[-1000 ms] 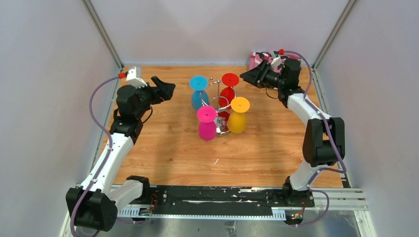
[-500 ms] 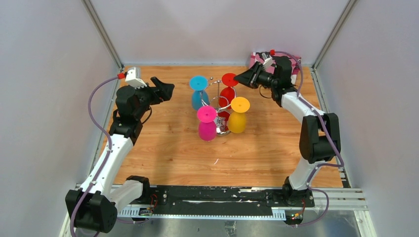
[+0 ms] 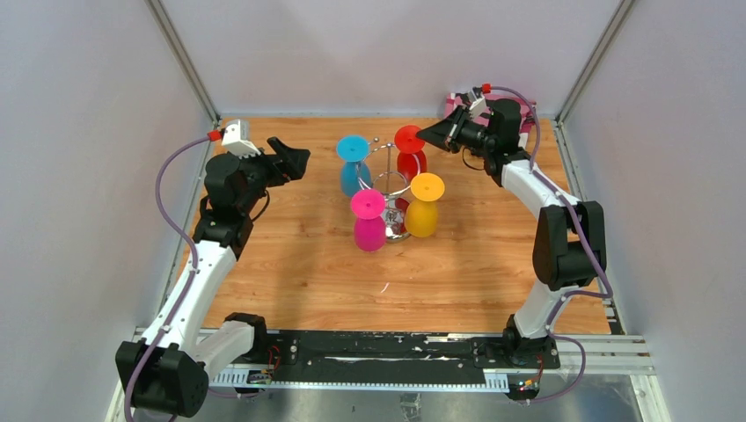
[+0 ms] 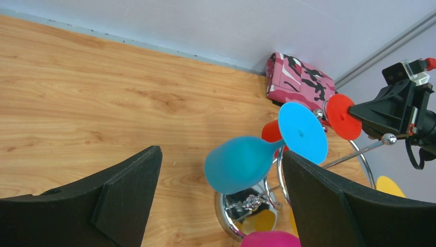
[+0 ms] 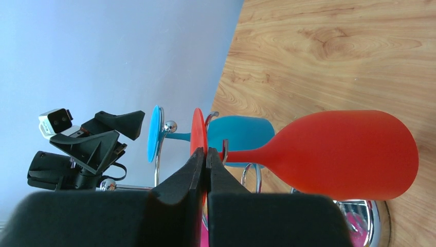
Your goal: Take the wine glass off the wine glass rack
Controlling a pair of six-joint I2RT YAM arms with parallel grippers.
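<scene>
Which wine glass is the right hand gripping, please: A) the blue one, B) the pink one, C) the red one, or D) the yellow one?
C: the right hand is pinched shut on the flat round foot of the red wine glass.

My left arm (image 3: 189,290) runs up the left edge, wrist raised short of the far-left corner. Left gripper (image 3: 299,164) points right, jaws wide apart. My right arm (image 3: 563,246) folds up along the right edge, forearm reaching into the far-right corner. Right gripper (image 3: 428,134) points left, fingers (image 5: 180,195) pinched nearly together on the red glass (image 5: 339,154) foot.
</scene>
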